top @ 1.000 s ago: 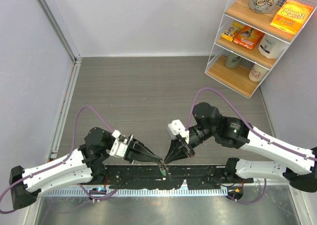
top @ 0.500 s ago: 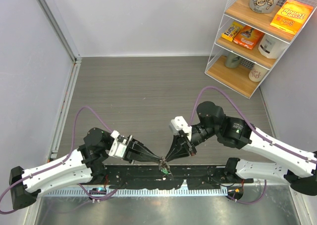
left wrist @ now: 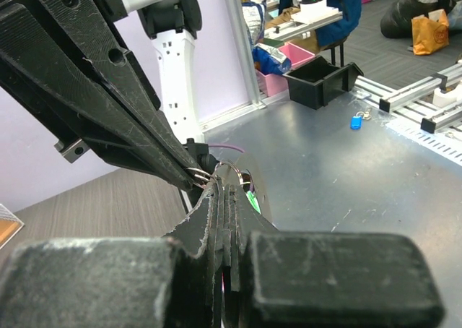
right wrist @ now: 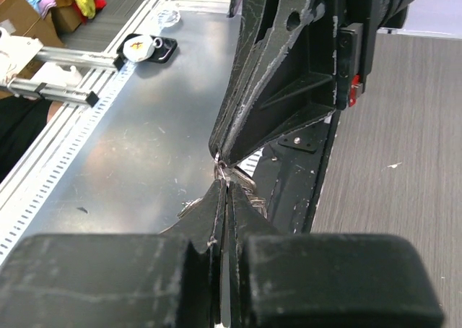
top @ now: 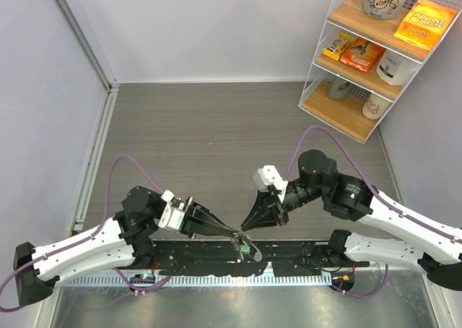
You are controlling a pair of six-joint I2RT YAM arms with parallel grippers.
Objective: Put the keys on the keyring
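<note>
Top view, left gripper point(top: 229, 232): I see it reaching right over the black base rail point(top: 303, 252) at the near edge, fingers drawn to a single point.
Top view, right gripper point(top: 245, 227): it slants down and left, its tip just beside the left one; from here I cannot tell whether the two touch.
Top view, keyring point(top: 244, 244): it hangs in the air just under the two tips, above the rail, with its green piece point(top: 247, 249) partway down and a grey rounded piece lower.
Top view, bench point(top: 216, 126): grey wood grain, with a wire shelf rack point(top: 339, 111) of boxes and mugs at the far right corner.
Left wrist, left gripper point(left wrist: 216, 194): I read my fingers as pressed together and clamped on the keyring point(left wrist: 232, 170), whose wire curls out right at the tip.
Left wrist, right gripper point(left wrist: 189, 175): it comes in from the upper left, tip against silver wire loops.
Left wrist, green piece point(left wrist: 253, 201): just below the ring, right of my fingers.
Right wrist, right gripper point(right wrist: 222, 187): fingers together; what they pinch I cannot tell.
Right wrist, left gripper point(right wrist: 219, 153): directly above, tip to tip with mine.
Right wrist, keyring point(right wrist: 244, 178): a thin loop just right of the meeting point, over the black rail and the edge of the ruler strip.
Keys: too small for me to pick out in any view.
</note>
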